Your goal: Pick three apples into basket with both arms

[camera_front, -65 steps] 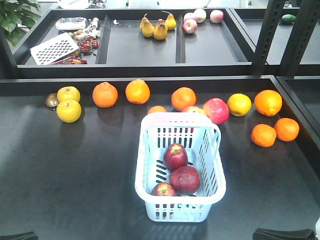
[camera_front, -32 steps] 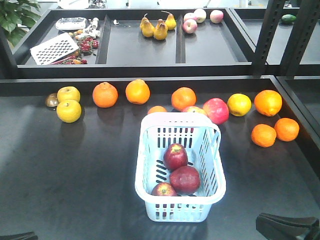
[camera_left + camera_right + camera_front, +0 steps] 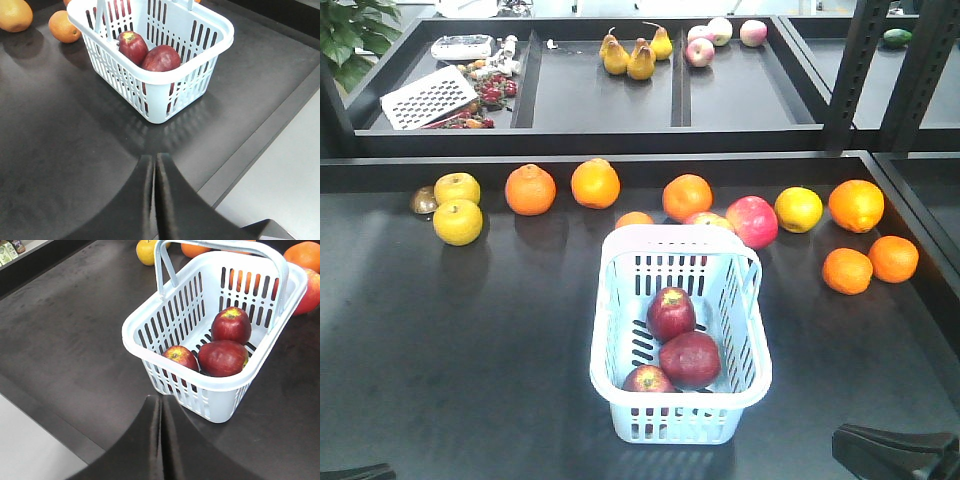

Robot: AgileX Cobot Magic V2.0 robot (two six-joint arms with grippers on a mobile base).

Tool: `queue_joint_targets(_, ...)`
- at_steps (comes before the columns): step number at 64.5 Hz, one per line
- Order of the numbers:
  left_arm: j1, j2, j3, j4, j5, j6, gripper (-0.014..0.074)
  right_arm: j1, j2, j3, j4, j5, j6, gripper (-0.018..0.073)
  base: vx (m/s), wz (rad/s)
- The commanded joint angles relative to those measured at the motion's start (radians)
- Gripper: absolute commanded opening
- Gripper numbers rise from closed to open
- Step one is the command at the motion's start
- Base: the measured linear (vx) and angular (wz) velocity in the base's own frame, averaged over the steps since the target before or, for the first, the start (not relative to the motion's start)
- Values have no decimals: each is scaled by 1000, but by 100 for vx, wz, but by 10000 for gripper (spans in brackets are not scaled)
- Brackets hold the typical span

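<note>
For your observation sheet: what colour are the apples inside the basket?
Dark red, with yellowish patches at the stems; the apples show best in the right wrist view.

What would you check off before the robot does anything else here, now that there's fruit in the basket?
1. Three dark red apples in the basket: ok. Far apple, middle apple, near apple.
2. Left gripper empty: ok, its fingers are pressed together with nothing between them.
3. Right gripper empty: ok, shut the same way.
4. Grippers clear of the basket: ok, both sit back near the table's front edge.
5. Basket upright on the table: ok.
6. Lookalike fruit left out: ok, the pinkish-red apple and the oranges lie outside the basket.
</note>
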Motion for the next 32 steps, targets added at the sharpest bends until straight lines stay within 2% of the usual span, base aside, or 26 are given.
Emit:
queue_joint_targets(1, -2, 7, -27, -31, -58, -3, -6, -3, 2, -27, 17, -52, -9, -4, 0, 0)
queue_joint_targets(26, -2, 7, -26, -31, -59, -6, -6, -3, 2, -27, 17, -49, -9, -4, 0, 0)
queue_joint_targets(32, -2, 7, -26, -27, -62, -85, -6, -3, 2, -27, 17, -49, -9, -4, 0, 0)
